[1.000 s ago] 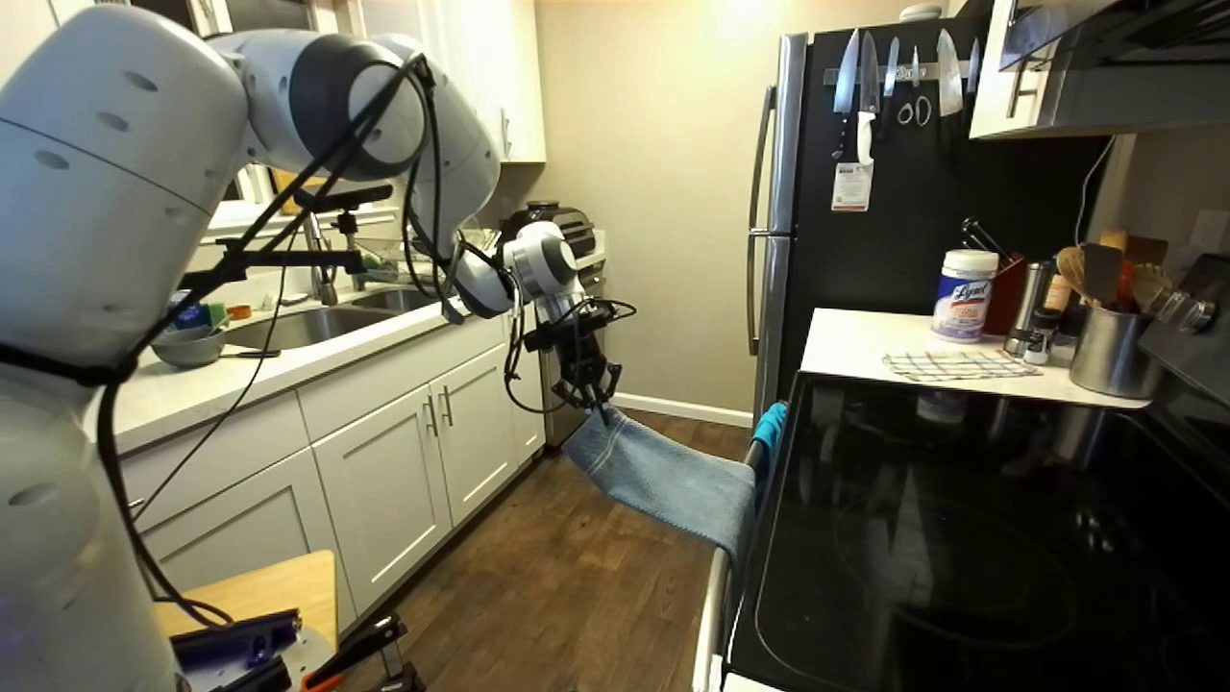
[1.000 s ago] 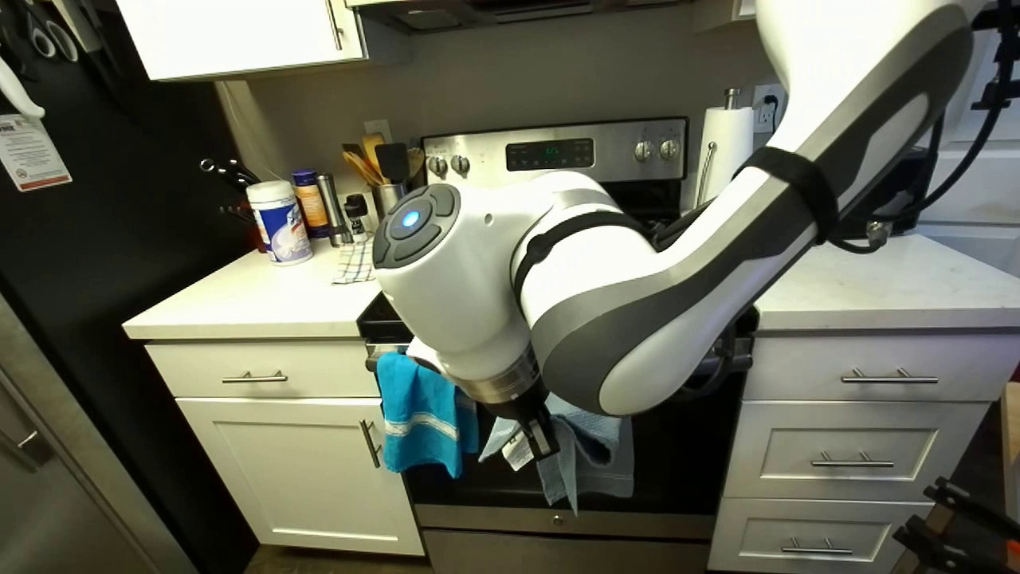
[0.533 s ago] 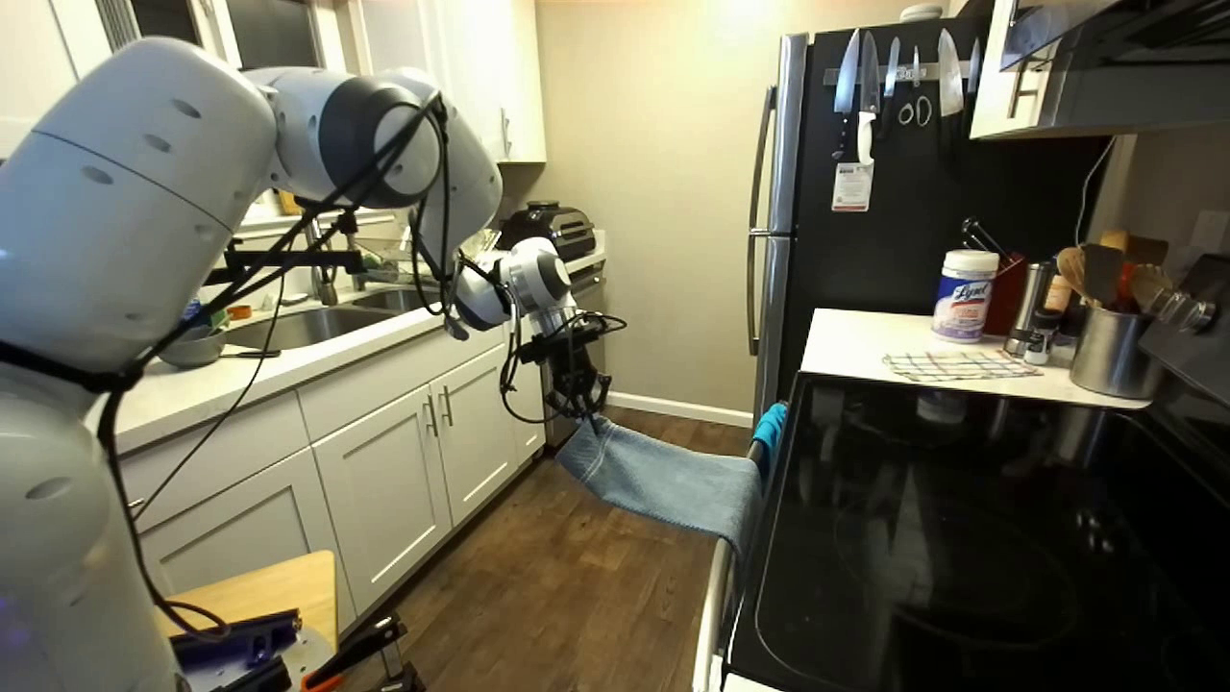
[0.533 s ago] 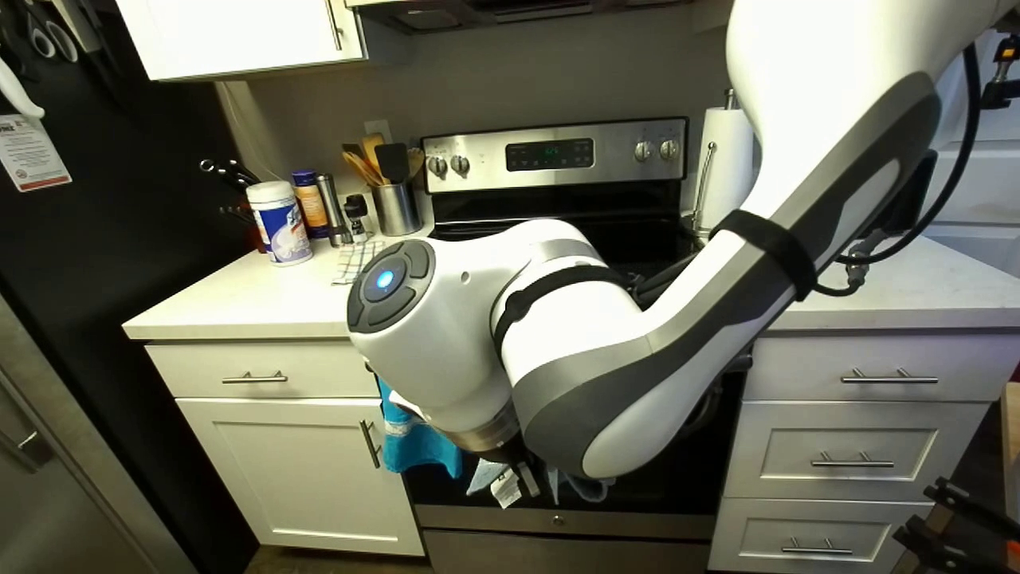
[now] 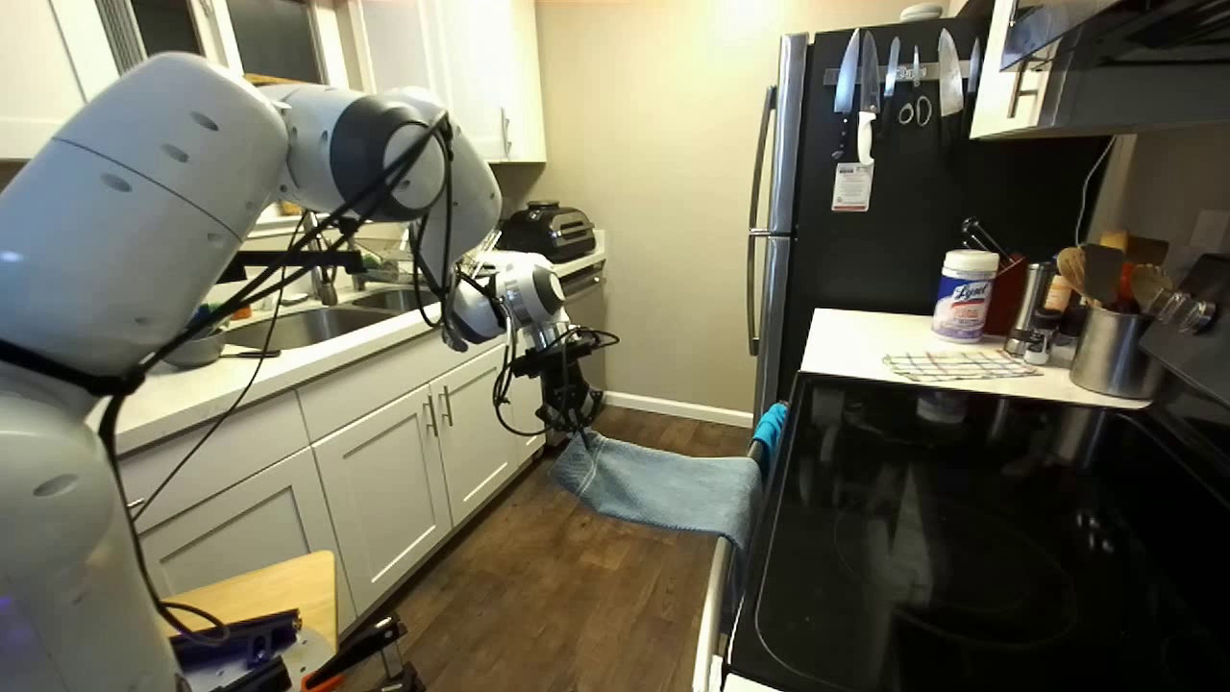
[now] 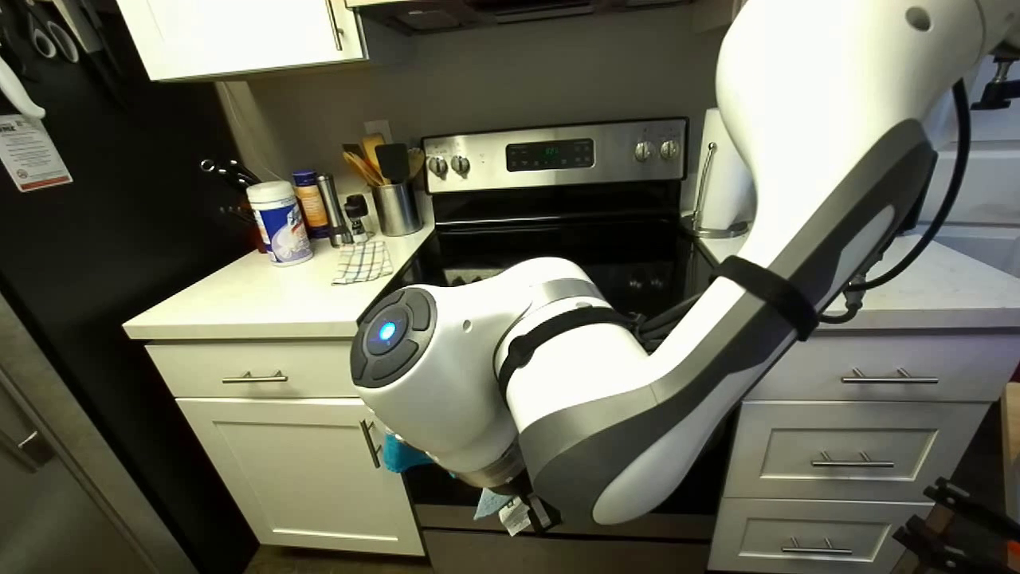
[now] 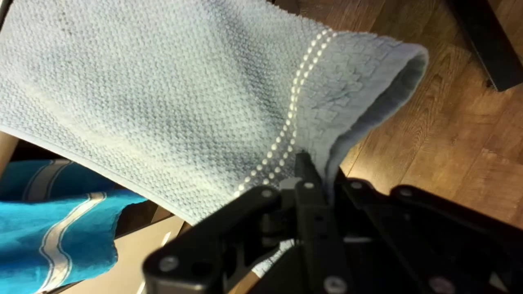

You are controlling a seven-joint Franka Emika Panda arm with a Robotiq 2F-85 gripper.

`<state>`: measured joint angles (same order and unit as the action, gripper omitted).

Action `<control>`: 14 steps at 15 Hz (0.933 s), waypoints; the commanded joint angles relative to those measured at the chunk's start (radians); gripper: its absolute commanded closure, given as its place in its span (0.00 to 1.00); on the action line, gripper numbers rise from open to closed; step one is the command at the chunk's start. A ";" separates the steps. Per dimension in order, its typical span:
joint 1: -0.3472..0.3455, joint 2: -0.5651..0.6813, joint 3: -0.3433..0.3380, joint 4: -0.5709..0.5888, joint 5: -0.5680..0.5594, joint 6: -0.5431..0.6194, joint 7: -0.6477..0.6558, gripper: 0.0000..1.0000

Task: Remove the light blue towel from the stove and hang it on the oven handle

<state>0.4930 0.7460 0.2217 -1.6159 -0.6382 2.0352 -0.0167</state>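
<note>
The light blue towel [image 5: 663,488] hangs over the oven handle [image 5: 713,605] at one end and stretches out across the gap to my gripper [image 5: 582,434]. My gripper is shut on the towel's free edge, near its white stitched lines. In the wrist view, the towel [image 7: 155,94] lies between the fingertips [image 7: 322,175], its edge folded open beside them. In an exterior view, the arm hides most of the towel; a corner [image 6: 492,504] and a white tag [image 6: 515,516] show by the gripper [image 6: 540,514]. The part of the towel behind the handle is hidden.
A brighter blue towel [image 5: 770,428] hangs farther along the handle and also shows in the wrist view [image 7: 61,241]. The black stove top [image 5: 922,538] stands beside the handle. White cabinets [image 5: 404,461] face the oven. The fridge [image 5: 783,211] stands beyond the counter.
My gripper has moved down and slightly away from the oven, still holding the towel edge. The towel's free end has dropped with it. The arm sits lower in both exterior views.
</note>
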 commanded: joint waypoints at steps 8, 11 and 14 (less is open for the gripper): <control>0.038 0.023 -0.009 0.009 -0.002 -0.037 -0.043 0.66; 0.043 0.025 -0.008 0.010 0.000 -0.047 -0.040 0.48; 0.044 0.026 -0.008 0.012 0.005 -0.054 -0.037 0.28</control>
<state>0.5298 0.7705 0.2184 -1.6157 -0.6385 2.0093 -0.0298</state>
